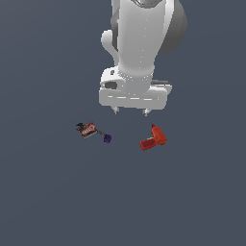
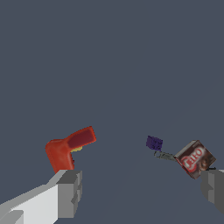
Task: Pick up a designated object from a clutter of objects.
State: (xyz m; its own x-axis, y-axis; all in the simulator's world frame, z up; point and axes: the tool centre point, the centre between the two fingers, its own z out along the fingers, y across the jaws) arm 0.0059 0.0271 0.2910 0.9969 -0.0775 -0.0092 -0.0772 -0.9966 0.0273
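Observation:
The designated object, a red-orange drill shape [image 1: 153,138] [image 2: 68,148], lies on the grey floor at the exterior view's right. The rest of the clutter sits to its left: a dark-red and black flat item [image 1: 87,129] [image 2: 194,159] and a tiny purple piece [image 1: 107,138] [image 2: 154,142]. My gripper [image 1: 130,111] [image 2: 140,190] hangs open above the floor, between the drill and the other two items, holding nothing. In the wrist view one finger [image 2: 70,192] stands close in front of the drill's body and the other finger [image 2: 213,188] is near the flat item.
The white arm [image 1: 141,43] fills the upper middle of the exterior view. A thin dark stem [image 2: 164,155] links the purple piece to the flat item. Plain grey floor [image 1: 48,202] surrounds everything.

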